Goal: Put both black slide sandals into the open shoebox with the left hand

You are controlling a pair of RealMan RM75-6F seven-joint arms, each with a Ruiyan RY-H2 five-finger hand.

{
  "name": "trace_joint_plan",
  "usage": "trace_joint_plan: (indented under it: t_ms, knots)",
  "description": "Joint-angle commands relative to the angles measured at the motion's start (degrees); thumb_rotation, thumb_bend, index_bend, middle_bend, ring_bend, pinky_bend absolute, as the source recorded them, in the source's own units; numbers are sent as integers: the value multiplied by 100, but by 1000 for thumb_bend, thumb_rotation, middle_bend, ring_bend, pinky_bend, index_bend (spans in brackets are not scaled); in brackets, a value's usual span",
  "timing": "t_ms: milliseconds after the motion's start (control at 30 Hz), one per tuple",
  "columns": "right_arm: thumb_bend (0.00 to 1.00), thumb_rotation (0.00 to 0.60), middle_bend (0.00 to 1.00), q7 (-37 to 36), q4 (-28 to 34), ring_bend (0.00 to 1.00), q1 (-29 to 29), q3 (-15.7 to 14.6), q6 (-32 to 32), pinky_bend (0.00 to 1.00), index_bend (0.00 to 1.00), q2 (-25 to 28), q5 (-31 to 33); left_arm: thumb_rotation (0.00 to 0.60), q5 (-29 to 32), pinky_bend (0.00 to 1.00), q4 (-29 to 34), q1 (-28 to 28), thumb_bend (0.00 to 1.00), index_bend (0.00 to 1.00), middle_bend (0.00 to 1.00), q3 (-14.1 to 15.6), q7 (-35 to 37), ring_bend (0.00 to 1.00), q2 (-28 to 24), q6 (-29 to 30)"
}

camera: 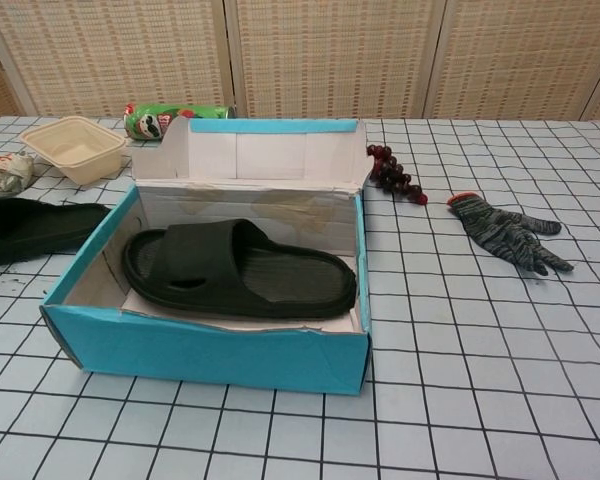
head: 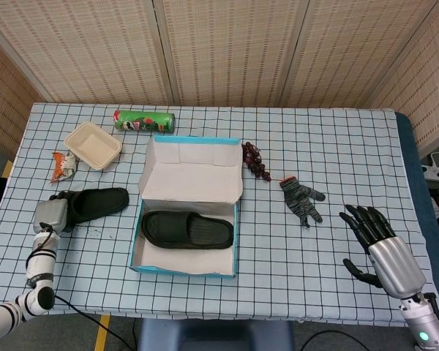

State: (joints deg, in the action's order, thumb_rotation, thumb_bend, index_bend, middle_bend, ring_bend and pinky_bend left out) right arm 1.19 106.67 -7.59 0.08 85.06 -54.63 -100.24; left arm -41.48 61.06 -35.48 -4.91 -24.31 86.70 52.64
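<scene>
One black slide sandal [head: 186, 229] lies flat inside the open turquoise shoebox [head: 181, 268], and it shows in the chest view too [camera: 240, 270]. The second black sandal [head: 95, 203] lies on the table left of the box [camera: 210, 350], reaching the left edge of the chest view [camera: 35, 228]. My left hand [head: 52, 214] grips that sandal's left end, with dark fingers wrapped over it. Far from both sandals, near the table's front right corner, my right hand [head: 380, 245] hovers with its fingers spread, holding nothing.
A beige food container [head: 93, 145], a green chips can [head: 144, 121] and a crumpled wrapper [head: 61, 165] sit behind the loose sandal. Dark red grapes [head: 255, 161] and a grey knit glove [head: 301, 199] lie right of the box.
</scene>
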Motion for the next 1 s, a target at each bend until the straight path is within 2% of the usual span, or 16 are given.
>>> trace_joint_plan:
  t_ms: [33, 167, 367, 500, 633, 700, 800, 833, 900, 1000]
  knots:
    - [199, 600, 0, 7, -3, 0, 6, -8, -5, 0, 0, -4, 12, 600, -446, 524, -40, 136, 596, 600, 665, -59, 311, 539, -60, 291]
    - [199, 600, 0, 48, -7, 0, 14, -24, -28, 0, 0, -17, 36, 600, -953, 561, 99, 294, 655, 652, 716, -111, 641, 570, -324, 683]
    - [199, 600, 0, 105, -20, 0, -11, -35, -122, 0, 0, -108, 93, 600, -1394, 591, 461, 508, 707, 725, 789, -249, 1113, 589, -764, 1047]
    - [199, 600, 0, 146, -31, 0, -35, -44, -193, 0, 0, -172, 128, 600, -1688, 586, 894, 680, 736, 741, 811, -368, 1471, 598, -1158, 1346]
    - [200, 600, 0, 159, -32, 0, -39, -46, -207, 0, 0, -185, 133, 600, -1755, 587, 1088, 723, 749, 743, 818, -389, 1544, 598, -1306, 1384]
    - [199, 600, 0, 178, -30, 0, -50, -53, -241, 0, 0, -208, 147, 600, -1865, 584, 1603, 793, 764, 744, 823, -416, 1621, 600, -1671, 1419]
    - [199, 600, 0, 190, -82, 0, -54, -91, -318, 0, 0, -280, 186, 600, -2305, 606, 3412, 852, 773, 744, 829, -343, 1760, 603, -2833, 1253]
    - [200, 600, 0, 187, -105, 0, -58, -96, -334, 0, 0, -304, 197, 600, -2327, 621, 3964, 814, 775, 743, 833, -335, 1848, 604, -3213, 1005]
    - [199, 600, 0, 168, -124, 0, -69, -95, -344, 0, 0, -326, 201, 600, -2376, 631, 4683, 684, 779, 740, 837, -353, 2108, 604, -3746, 494]
    - [199, 600, 0, 186, -131, 0, -78, -81, -316, 0, 0, -317, 171, 600, -2433, 652, 5317, 408, 794, 736, 839, -403, 2415, 605, -4330, -285]
